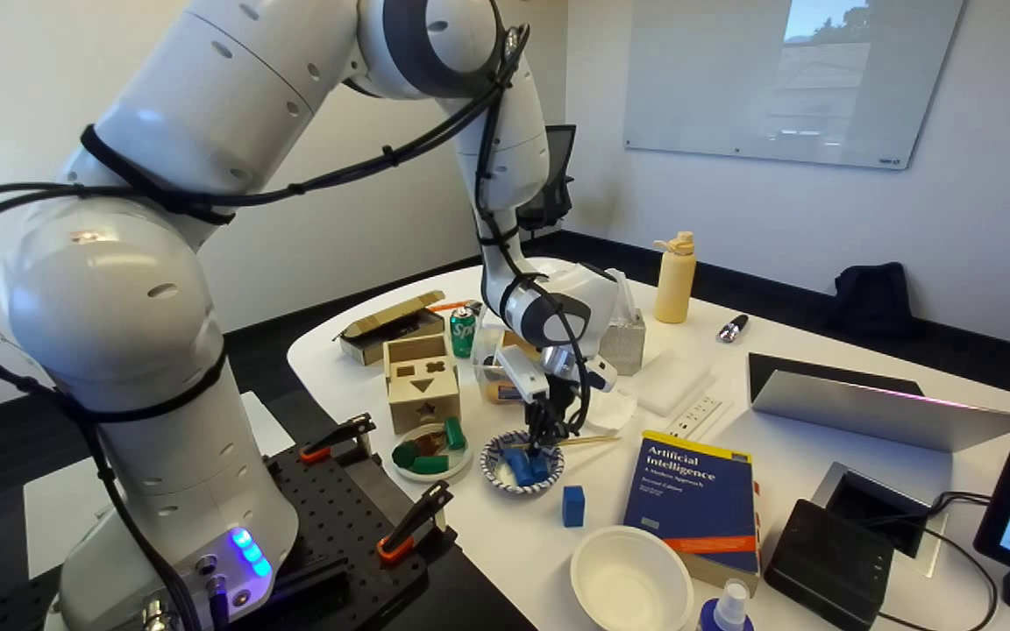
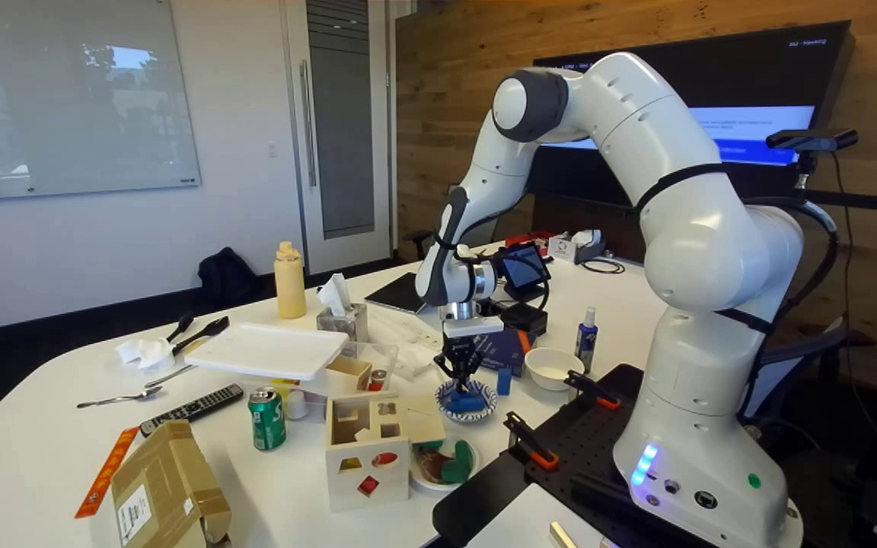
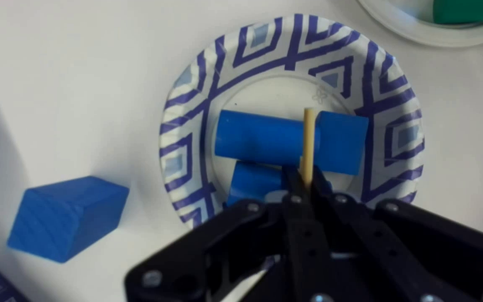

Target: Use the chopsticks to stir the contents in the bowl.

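The small blue-and-white patterned bowl sits on the table and holds several blue blocks. It shows in both exterior views. My gripper is low over the bowl, shut on the thin wooden chopsticks. In the wrist view, their near end projects past the fingertips above the blocks. In an exterior view the chopsticks stick out sideways past the bowl's rim. The part between the fingers is hidden. I cannot tell whether the chopsticks touch the blocks.
A blue block stands on the table beside the bowl. A plate with green blocks, a wooden shape box, a blue book and a plain white bowl stand close around. A spray bottle stands beyond the white bowl.
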Controlling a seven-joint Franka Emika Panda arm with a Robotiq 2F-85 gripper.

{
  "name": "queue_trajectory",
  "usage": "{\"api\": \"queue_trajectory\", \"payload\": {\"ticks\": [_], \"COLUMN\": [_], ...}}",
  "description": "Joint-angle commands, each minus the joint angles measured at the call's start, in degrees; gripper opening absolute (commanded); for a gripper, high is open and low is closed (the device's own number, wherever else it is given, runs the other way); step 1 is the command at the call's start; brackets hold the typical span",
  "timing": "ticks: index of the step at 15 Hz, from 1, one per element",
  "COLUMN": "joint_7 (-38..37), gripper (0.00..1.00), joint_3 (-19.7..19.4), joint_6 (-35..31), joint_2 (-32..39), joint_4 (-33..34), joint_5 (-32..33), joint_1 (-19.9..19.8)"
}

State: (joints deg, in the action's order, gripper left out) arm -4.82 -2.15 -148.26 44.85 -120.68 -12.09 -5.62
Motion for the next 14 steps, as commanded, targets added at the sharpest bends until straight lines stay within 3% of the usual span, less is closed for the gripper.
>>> {"api": "queue_trajectory", "payload": {"ticks": [1,10,14], "joint_7": [-1.6,-0.6,1.3], "gripper": [0.02,0.02,0.02], "joint_3": [-0.5,0.2,1.3], "joint_6": [-0.5,6.3,19.1], "joint_2": [-0.7,-7.7,-13.3], "joint_4": [-0.7,-2.4,-2.2], "joint_5": [0.2,0.2,-1.3], "joint_1": [0.4,-0.2,-2.0]}}
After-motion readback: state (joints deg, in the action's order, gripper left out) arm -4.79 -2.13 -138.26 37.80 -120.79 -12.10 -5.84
